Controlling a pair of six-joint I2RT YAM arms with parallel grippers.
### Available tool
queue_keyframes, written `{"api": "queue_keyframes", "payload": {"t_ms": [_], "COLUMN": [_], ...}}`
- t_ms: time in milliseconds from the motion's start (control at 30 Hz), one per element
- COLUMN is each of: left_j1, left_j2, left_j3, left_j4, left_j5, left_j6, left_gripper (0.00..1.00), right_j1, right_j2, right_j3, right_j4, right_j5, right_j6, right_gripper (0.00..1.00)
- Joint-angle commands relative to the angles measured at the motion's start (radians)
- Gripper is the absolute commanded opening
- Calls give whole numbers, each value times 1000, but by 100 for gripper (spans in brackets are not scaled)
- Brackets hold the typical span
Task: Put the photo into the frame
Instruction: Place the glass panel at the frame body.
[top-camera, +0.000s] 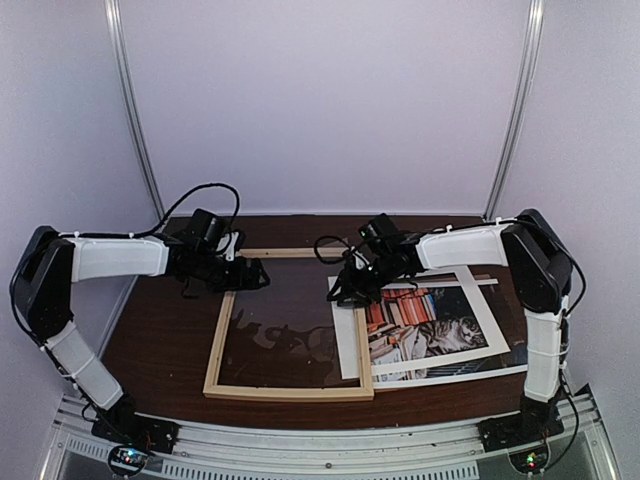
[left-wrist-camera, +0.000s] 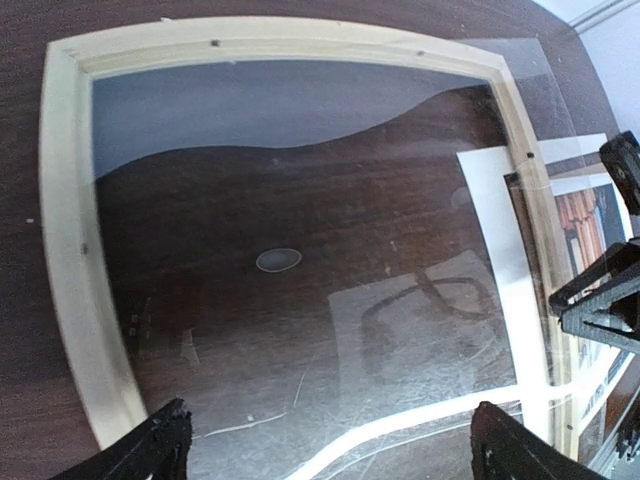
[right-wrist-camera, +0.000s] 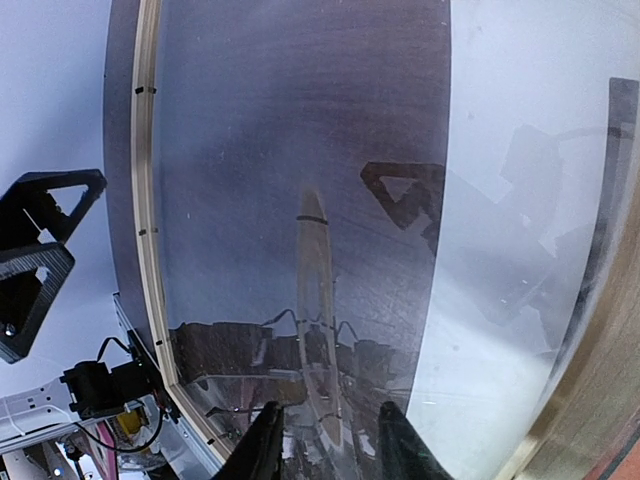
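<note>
The frame (top-camera: 215, 345) of pale wood lies flat at the middle of the dark table, also seen in the left wrist view (left-wrist-camera: 65, 250) and the right wrist view (right-wrist-camera: 148, 250). A clear sheet (left-wrist-camera: 300, 200) lies in it, its far right corner overlapping the wood strip. The photo (top-camera: 440, 325) of a cat and books lies face up just right of the frame, its white border (left-wrist-camera: 495, 230) running under the frame's right strip and showing inside the frame. My right gripper (top-camera: 345, 295) hovers low over that strip, its jaws (right-wrist-camera: 330, 445) slightly apart with nothing between them. My left gripper (top-camera: 255, 275) hangs wide open (left-wrist-camera: 335, 450) over the frame's far left part.
A larger flat sheet (top-camera: 500, 365) shows under the photo's near right side. White walls close in the table on three sides. A metal rail (top-camera: 330, 440) runs along the near edge between the arm bases. The right gripper's black fingers (left-wrist-camera: 600, 300) reach into the left wrist view.
</note>
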Motion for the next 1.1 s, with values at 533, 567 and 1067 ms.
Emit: {"api": "queue_keyframes", "payload": {"t_ms": [533,567,1067], "left_j1": [-159,-159,-164], "left_j2": [181,189,213], "left_j3": [37,37,25], "left_j4": [253,254,224], "left_j5": [103,103,65], "left_j6": [-147,-149,-149], "left_gripper": [98,98,97], "right_j1": [6,6,7], "right_j2": [43,44,44], "right_j3": [47,47,39], "right_j4": [-11,-8,-4], "right_j5": [-9,-10,-13], "right_j6": [-30,-30,-27], "right_gripper": [36,36,37]}}
